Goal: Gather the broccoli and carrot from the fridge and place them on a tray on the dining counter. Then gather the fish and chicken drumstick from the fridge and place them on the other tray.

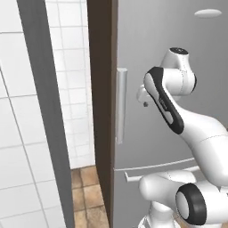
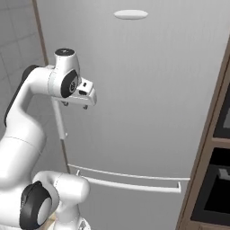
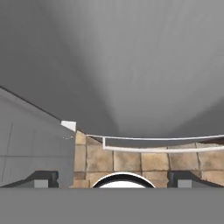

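The hand (image 2: 75, 105), fingers apart and empty, hangs pointing down just beside the closed fridge door's vertical handle (image 1: 120, 105), at its three o'clock, probably to grasp it.

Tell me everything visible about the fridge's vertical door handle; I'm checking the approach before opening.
The vertical door handle is a slim, pale grey, metal-looking bar, upright along the left edge of the closed upper fridge door. It ends above the horizontal lower handle. The open end effector hangs beside it; contact cannot be told.
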